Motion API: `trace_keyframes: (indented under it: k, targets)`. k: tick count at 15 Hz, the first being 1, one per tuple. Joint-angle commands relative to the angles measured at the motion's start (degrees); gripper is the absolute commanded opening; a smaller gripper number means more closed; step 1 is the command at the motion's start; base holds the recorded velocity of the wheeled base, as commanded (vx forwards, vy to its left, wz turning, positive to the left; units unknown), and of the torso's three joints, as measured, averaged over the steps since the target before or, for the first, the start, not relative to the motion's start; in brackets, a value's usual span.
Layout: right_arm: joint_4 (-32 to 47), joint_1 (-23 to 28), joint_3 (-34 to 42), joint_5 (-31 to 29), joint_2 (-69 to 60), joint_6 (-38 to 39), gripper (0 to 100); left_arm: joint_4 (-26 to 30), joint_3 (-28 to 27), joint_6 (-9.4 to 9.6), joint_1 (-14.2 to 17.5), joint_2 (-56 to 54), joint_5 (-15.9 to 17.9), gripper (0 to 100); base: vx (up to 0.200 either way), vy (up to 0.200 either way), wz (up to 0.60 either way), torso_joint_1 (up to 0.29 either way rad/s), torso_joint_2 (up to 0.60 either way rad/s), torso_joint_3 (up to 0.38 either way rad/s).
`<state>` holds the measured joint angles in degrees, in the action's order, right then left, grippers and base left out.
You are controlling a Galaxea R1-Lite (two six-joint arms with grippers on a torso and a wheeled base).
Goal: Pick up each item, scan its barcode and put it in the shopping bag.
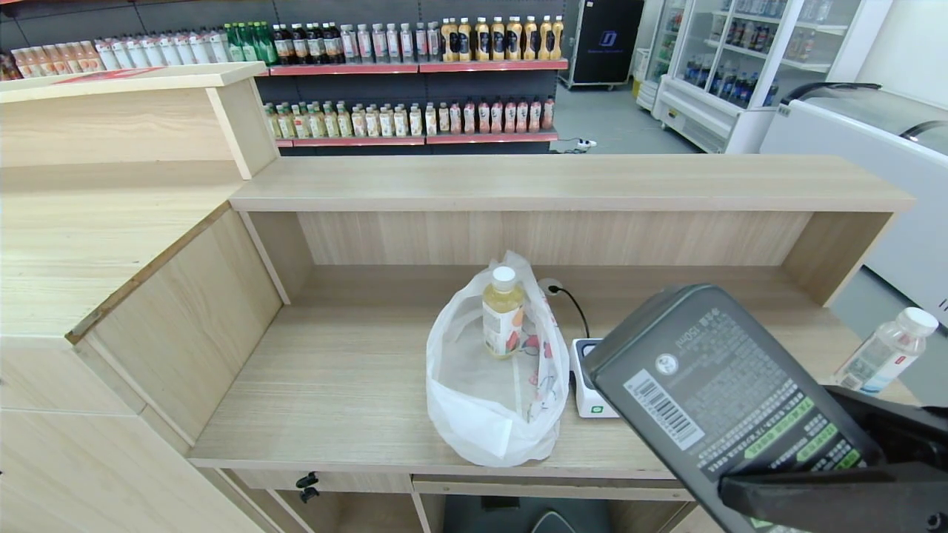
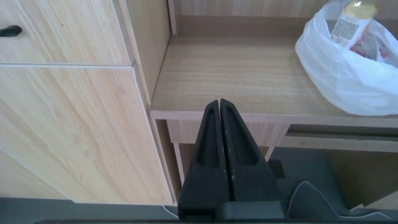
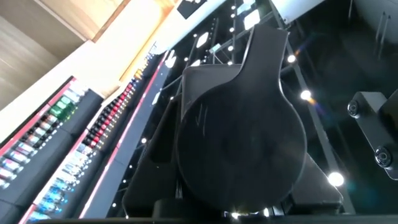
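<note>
At 4 o'clock from the shopping bag (image 1: 474,400), raised off the counter (image 1: 333,385) and close under the head camera, I note the dark package (image 1: 711,385). The right gripper (image 1: 770,492) is clamped across its lower end.

Step in hand, by my judgement: scanning this package. One juice bottle (image 1: 503,311) stands upright inside the bag. The barcode (image 1: 664,409) faces up toward the head camera, not toward the scanner (image 1: 589,385). The next move calls for rolling the wrist so the barcode face turns down, then carrying the package toward 10 o'clock over the scanner window. Bagging follows.

Orientation: the package is flat and oblong. Its long axis runs from 11 o'clock to 5 o'clock in the head view, with the free end pointing to 11 o'clock and the gripped end at 5 o'clock. Its free corner covers part of the scanner.

Surroundings: the scanner sits just beside the bag at 3 o'clock, and its cable leads back to the counter's rear wall. A clear bottle (image 1: 889,349) stands upright well apart at 3 o'clock, near the counter's right edge, and I judge it to be awaiting its turn.

The left gripper (image 2: 220,109) has its fingers pressed together on nothing. It hangs low before the counter's front edge, well apart from the bag.
</note>
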<state>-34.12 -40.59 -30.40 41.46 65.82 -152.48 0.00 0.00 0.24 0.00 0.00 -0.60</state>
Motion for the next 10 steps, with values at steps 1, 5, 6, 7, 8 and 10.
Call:
trace_keyframes:
  k: [1, 5, 6, 7, 8, 10]
  targets:
    - [0.02, -0.01, 0.08, 0.02, -0.34, -0.01, 0, 0.00, 0.00, 0.02, 0.00, 0.00, -0.02, 0, 0.000, 0.000, 0.00, 0.000, 0.00, 0.000]
    - [4.50, 15.37, -5.81, -2.09, -0.43, 27.32, 0, 0.00, 0.00, 0.02, 0.00, 0.00, -0.02, 0, 0.000, 0.000, 0.00, 0.000, 0.00, 0.000]
    - [7.23, 23.19, -4.58, -5.16, -1.04, 43.41, 0, 0.00, 0.00, 0.02, 0.00, 0.00, -0.02, 0, 0.000, 0.000, 0.00, 0.000, 0.00, 0.000]
    - [9.16, 29.78, -1.68, -7.53, -2.36, 58.44, 0, 0.00, 0.00, 0.02, 0.00, 0.00, -0.02, 0, 0.000, 0.000, 0.00, 0.000, 0.00, 0.000]
    - [10.22, 35.32, -1.06, -10.43, -3.33, 68.81, 0, 0.00, 0.00, 0.02, 0.00, 0.00, -0.02, 0, 0.000, 0.000, 0.00, 0.000, 0.00, 0.000]
    - [12.32, 41.65, -2.91, -19.93, -2.98, 86.03, 0, 0.00, 0.00, 0.02, 0.00, 0.00, -0.02, 0, 0.000, 0.000, 0.00, 0.000, 0.00, 0.000]
